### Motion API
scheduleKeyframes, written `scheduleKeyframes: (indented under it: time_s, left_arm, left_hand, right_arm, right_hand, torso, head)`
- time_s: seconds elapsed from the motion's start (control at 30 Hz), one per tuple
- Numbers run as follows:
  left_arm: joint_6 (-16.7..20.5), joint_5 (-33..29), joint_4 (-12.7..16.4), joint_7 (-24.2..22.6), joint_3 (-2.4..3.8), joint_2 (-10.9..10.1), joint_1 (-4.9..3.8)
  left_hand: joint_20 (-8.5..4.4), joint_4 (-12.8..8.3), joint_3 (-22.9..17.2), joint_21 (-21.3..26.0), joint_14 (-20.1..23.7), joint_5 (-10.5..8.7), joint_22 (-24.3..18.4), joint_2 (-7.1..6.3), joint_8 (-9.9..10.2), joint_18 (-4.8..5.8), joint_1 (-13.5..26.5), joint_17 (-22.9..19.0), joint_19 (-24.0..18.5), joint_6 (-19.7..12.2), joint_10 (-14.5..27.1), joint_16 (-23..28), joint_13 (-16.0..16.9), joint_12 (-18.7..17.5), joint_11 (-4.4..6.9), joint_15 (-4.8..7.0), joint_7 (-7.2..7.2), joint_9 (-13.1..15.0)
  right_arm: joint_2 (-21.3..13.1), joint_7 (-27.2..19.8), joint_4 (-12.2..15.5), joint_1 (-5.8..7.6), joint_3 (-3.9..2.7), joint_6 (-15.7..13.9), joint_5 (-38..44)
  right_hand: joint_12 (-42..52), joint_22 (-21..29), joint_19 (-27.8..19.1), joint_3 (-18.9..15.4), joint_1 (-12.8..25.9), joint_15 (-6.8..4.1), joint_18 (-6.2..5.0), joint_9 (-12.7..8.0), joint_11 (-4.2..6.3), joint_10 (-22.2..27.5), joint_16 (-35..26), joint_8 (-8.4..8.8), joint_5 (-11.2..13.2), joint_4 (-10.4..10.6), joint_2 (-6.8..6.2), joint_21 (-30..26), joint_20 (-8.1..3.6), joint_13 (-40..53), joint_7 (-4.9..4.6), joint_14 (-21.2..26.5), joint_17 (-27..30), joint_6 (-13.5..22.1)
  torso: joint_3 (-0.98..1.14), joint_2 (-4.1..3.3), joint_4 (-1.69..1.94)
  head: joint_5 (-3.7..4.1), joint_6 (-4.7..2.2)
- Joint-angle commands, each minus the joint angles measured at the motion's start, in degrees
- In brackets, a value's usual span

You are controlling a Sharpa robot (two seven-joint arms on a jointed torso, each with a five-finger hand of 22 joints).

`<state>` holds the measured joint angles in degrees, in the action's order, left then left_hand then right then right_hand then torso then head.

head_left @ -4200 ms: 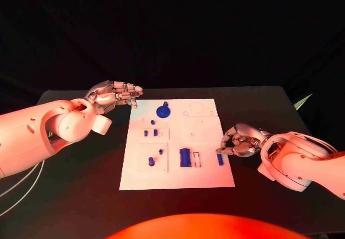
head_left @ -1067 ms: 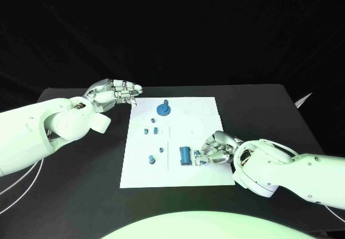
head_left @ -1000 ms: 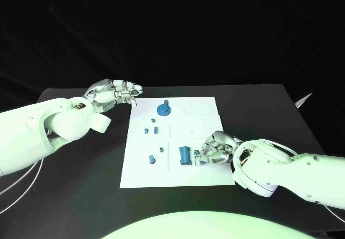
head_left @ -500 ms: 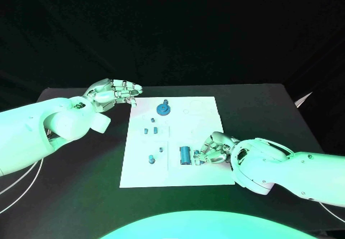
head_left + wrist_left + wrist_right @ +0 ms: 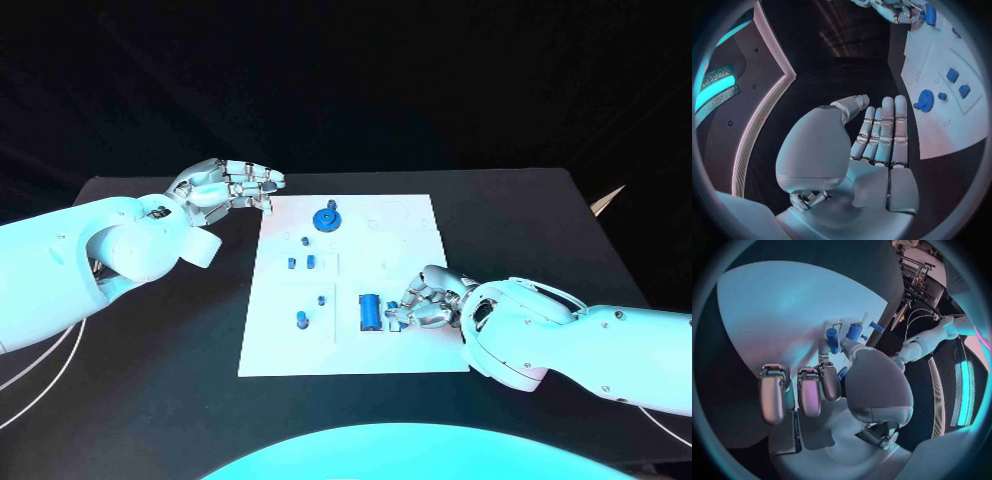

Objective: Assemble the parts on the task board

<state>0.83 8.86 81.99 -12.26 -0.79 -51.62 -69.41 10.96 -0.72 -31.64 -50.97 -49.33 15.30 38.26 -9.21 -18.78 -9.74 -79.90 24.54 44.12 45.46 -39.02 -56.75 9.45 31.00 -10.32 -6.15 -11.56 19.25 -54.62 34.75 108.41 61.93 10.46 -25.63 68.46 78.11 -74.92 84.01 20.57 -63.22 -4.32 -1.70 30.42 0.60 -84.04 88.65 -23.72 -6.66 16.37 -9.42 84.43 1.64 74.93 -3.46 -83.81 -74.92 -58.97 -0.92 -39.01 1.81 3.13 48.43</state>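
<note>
Silver fingers of the left hand (image 5: 228,187) are held out nearly straight over the black table (image 5: 144,390) just off the board's (image 5: 411,355) far left corner; in the left wrist view they are lying straight and close together (image 5: 879,135), holding nothing. It is taking no part in the work.

On the board, a round blue part (image 5: 329,218) is sitting near the far edge, two small blue pieces (image 5: 300,263) are lying below it, and two pegs are standing nearer the robot. Right of that, a long blue block (image 5: 371,312) is lying in the near half.

Just beside the block, the right hand (image 5: 428,300) is working with fingers bunched low over the board. A sliver of blue (image 5: 842,372) is showing between the thumb and a finger, so it is probably pinching a small part, though I cannot tell for sure.

The step in hand is probably seating that piece into a slot beside the block. The next move is calling for a careful straight press down. The block is crowding the fingers, and the hand is hiding its own target.
</note>
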Motion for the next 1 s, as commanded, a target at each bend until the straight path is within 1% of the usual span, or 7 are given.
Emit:
scheduleKeyframes:
  time_s: [0.03, 0.23, 0.67, 0.7, 0.77, 0.87, 1.0]
  left_arm:
    - [-0.93, 0.07, 0.09, -0.16, 0.04, 0.01, -0.03]
    - [-0.97, 0.27, 0.07, -0.18, 0.04, -0.01, -0.03]
    - [-0.94, 0.34, 0.0, -0.16, 0.04, -0.03, -0.03]
    - [-0.93, 0.34, -0.01, -0.16, 0.04, -0.03, -0.03]
    - [-0.92, 0.34, -0.02, -0.17, 0.04, -0.03, -0.03]
    - [-0.9, 0.34, -0.03, -0.2, 0.04, -0.05, -0.03]
    - [-0.64, 0.34, -0.02, -0.54, 0.04, -0.06, -0.03]
  left_hand:
    - [0.23, -0.12, -0.23, 0.2, 0.48, 0.24, 0.03, -0.02, -0.26, -0.77, -0.1, -0.06, 0.26, -0.51, 0.4, -0.36, -0.06, 0.27, -0.15, 0.05, -2.03, 0.02]
    - [0.28, 0.05, -0.17, 0.27, 0.5, 0.23, 0.0, -0.01, -0.3, -0.75, 0.15, -0.09, 0.22, -0.55, 0.46, -0.38, -0.1, 0.32, -0.18, 0.0, -2.05, 0.01]
    - [0.29, 0.1, -0.14, 0.31, 0.52, 0.23, -0.02, -0.04, -0.32, -0.74, 0.23, -0.1, 0.19, -0.58, 0.49, -0.39, -0.12, 0.34, -0.18, -0.02, -2.05, 0.0]
    - [0.29, 0.1, -0.14, 0.31, 0.52, 0.23, -0.02, -0.04, -0.32, -0.74, 0.23, -0.1, 0.19, -0.58, 0.49, -0.39, -0.12, 0.34, -0.18, -0.02, -2.05, 0.0]
    - [0.29, 0.1, -0.14, 0.31, 0.52, 0.23, -0.02, -0.04, -0.32, -0.74, 0.23, -0.1, 0.19, -0.58, 0.49, -0.39, -0.12, 0.34, -0.18, -0.02, -2.05, 0.0]
    - [0.29, 0.1, -0.14, 0.31, 0.52, 0.23, -0.02, -0.04, -0.32, -0.74, 0.23, -0.1, 0.19, -0.58, 0.49, -0.39, -0.12, 0.34, -0.18, -0.02, -2.05, 0.0]
    - [0.3, 0.12, -0.17, 0.37, 0.57, 0.25, -0.06, -0.02, -0.36, -0.76, 0.24, -0.13, 0.15, -0.61, 0.54, -0.39, -0.15, 0.39, -0.18, -0.02, -2.04, -0.01]
  right_arm:
    - [-0.09, -1.21, 0.61, -0.06, 0.0, 0.67, 0.72]
    - [-0.7, -1.49, 0.9, -0.06, 0.0, 0.85, 0.76]
    - [-1.5, -1.89, 1.26, -0.06, 0.0, 1.71, 0.95]
    - [-1.62, -1.97, 1.27, -0.06, 0.0, 1.95, 0.96]
    - [-1.89, -2.24, 1.31, -0.06, 0.0, 2.48, 0.96]
    - [-2.32, -2.77, 1.39, -0.06, 0.0, 2.97, 0.96]
    - [-3.08, -4.93, 1.47, -0.06, 0.0, 2.22, 0.59]
  right_hand:
    - [0.07, -13.52, 5.13, -0.69, 1.89, -0.42, 0.69, 0.23, 0.42, -1.82, 0.38, -0.37, 0.38, 0.17, -0.09, 0.38, -0.4, 8.67, 0.18, -5.77, -13.12, -0.26]
    - [0.12, -13.56, 5.15, -2.22, 5.0, -0.51, 0.7, 0.57, 0.54, -1.88, 0.41, -0.65, 0.31, 0.23, -0.91, 0.43, -0.47, 8.73, 0.32, -5.79, -13.19, -0.22]
    - [0.09, -13.56, 5.15, -2.67, 5.44, -0.53, 0.69, 0.66, 0.56, -1.88, 0.39, -0.71, 0.25, 0.17, -0.98, 0.39, -0.48, 8.74, 0.35, -5.78, -13.16, -0.17]
    - [0.14, -13.55, 5.14, -2.41, 4.76, -0.56, 0.68, 0.74, 0.59, -1.9, 0.39, -0.74, 0.19, -0.29, -0.81, 0.34, -0.5, 8.77, 0.39, -5.78, -13.16, -0.08]
    - [0.1, -13.55, 5.14, -1.86, 2.85, -0.58, 0.68, 0.85, 0.6, -1.89, 0.37, -0.76, 0.2, -1.43, -1.1, 0.31, -0.52, 8.78, 0.37, -5.77, -13.13, 0.13]
    - [0.13, -13.56, 5.13, -1.29, 1.31, -0.56, 0.68, 0.92, 0.57, -1.9, 0.36, -0.75, 0.22, -2.35, -1.33, 0.27, -0.52, 8.83, 0.34, -5.77, -13.1, 0.23]
    - [0.19, -13.5, 5.09, -0.7, -0.35, -0.52, 0.63, 0.92, 0.53, -1.91, 0.31, -0.66, 0.22, -3.36, -1.72, 0.0, -0.5, 8.9, 0.28, -5.75, -13.02, 0.36]
  torso:
    - [0.0, 0.01, -0.02]
    - [-0.01, 0.01, -0.04]
    - [0.02, -0.02, -0.04]
    - [0.01, -0.02, -0.04]
    - [-0.02, 0.02, -0.03]
    - [0.0, 0.04, -0.05]
    - [-0.03, 0.07, -0.14]
  head:
    - [-0.11, 0.04]
    - [-0.17, 0.05]
    - [-0.2, 0.23]
    - [-0.2, 0.23]
    - [-0.21, 0.25]
    - [-0.21, 0.14]
    - [-0.22, -0.05]
